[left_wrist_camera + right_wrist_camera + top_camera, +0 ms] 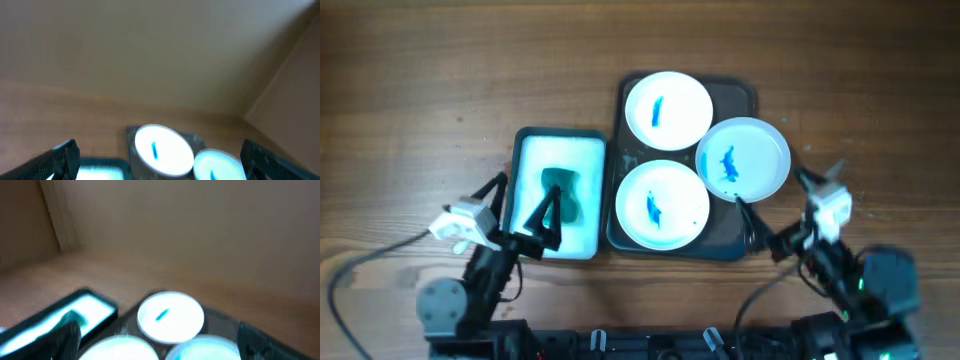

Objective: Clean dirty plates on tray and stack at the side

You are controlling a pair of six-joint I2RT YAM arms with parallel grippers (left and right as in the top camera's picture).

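Note:
A dark tray (743,92) holds three white plates with blue smears: one at the back (668,108), one at the front (661,205), and one overhanging the tray's right edge (744,158). A teal sponge (561,192) lies in a white tub (535,150) left of the tray. My left gripper (525,212) is open above the tub's left edge. My right gripper (790,215) is open, right of the tray's front corner. The left wrist view shows the back plate (162,150) and another plate (215,167). The right wrist view shows the back plate (170,316) and the tub (75,312).
The wooden table (440,70) stretches behind and to both sides of the tray and tub. Cables run from both grippers toward the front edge. A wall and corner show in the wrist views.

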